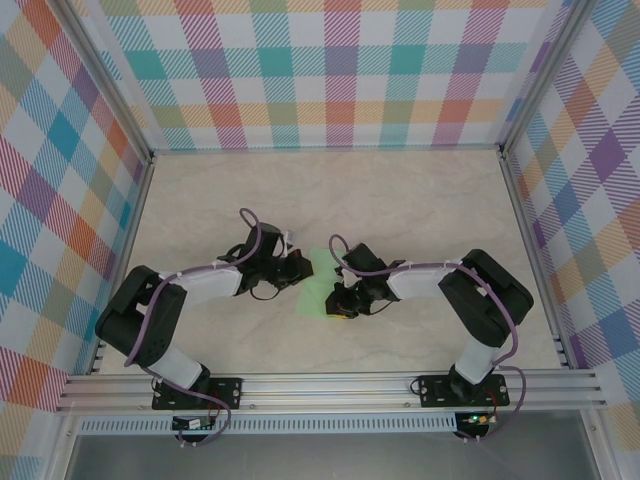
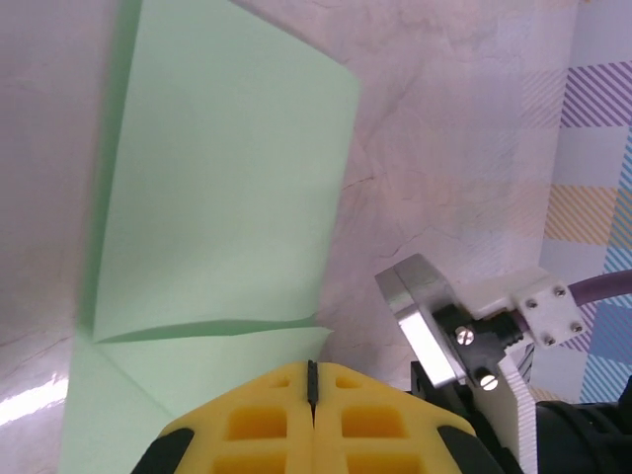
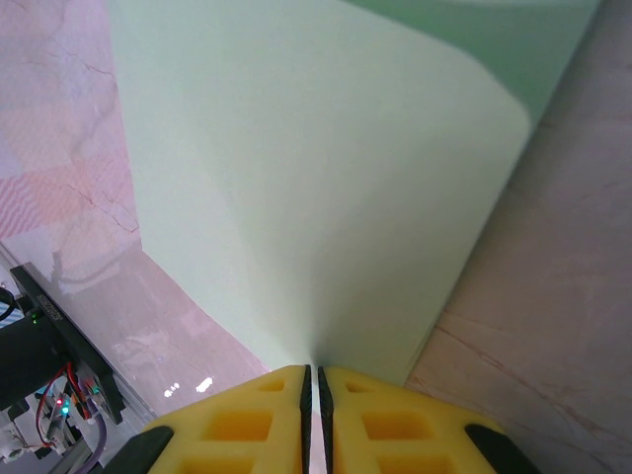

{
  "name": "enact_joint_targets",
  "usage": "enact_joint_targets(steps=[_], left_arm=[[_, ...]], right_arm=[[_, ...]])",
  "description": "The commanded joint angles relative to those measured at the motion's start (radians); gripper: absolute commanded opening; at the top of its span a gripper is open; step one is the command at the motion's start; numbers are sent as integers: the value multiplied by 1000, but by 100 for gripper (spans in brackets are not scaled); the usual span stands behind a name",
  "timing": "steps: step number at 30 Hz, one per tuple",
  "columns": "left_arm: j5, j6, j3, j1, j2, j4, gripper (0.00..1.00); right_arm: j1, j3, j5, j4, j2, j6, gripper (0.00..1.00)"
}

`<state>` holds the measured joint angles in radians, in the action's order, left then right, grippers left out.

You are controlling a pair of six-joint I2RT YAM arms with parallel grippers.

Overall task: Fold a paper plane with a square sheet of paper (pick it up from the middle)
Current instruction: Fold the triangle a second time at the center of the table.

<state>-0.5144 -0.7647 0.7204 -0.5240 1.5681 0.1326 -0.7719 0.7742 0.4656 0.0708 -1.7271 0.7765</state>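
Paper (image 1: 318, 292) lies on the desk (image 1: 420, 200), one edge at the tips of the slightly open right end effector (image 3: 314, 379); the left end effector (image 2: 312, 379) is pressed together, moving above it. Mid-fold, judged; the flap needs creasing.

Worktop (image 1: 400, 200): pale beige with marbled veining, glossy enough to show reflections in the wrist views. Enclosure walls (image 1: 330, 70) on three sides: pastel plaid in teal, orange, purple and yellow. Aluminium rail (image 1: 330, 385) along the near edge; slimmer side rail (image 1: 537, 260) and corner post (image 1: 103, 80) of the same metal. Right wrist view, lower left: dark circuit board (image 3: 69, 346), small green light lit, thin wires attached.
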Motion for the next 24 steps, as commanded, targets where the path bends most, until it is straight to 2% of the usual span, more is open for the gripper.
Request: enact_joint_targets(steps=[1,7,14,24], left_arm=[[-16,28,23,-10,64,-23,1],[19,32,23,-10,167,-5,0],[41,33,5,-10,177,-6,0],[43,36,5,-10,173,-14,0]], right_arm=[[-6,-3,-17,99,-28,-2,15],[-7,65,-17,135,31,-17,16],[-7,121,7,141,32,-26,18],[-18,23,22,90,-11,2,18]])
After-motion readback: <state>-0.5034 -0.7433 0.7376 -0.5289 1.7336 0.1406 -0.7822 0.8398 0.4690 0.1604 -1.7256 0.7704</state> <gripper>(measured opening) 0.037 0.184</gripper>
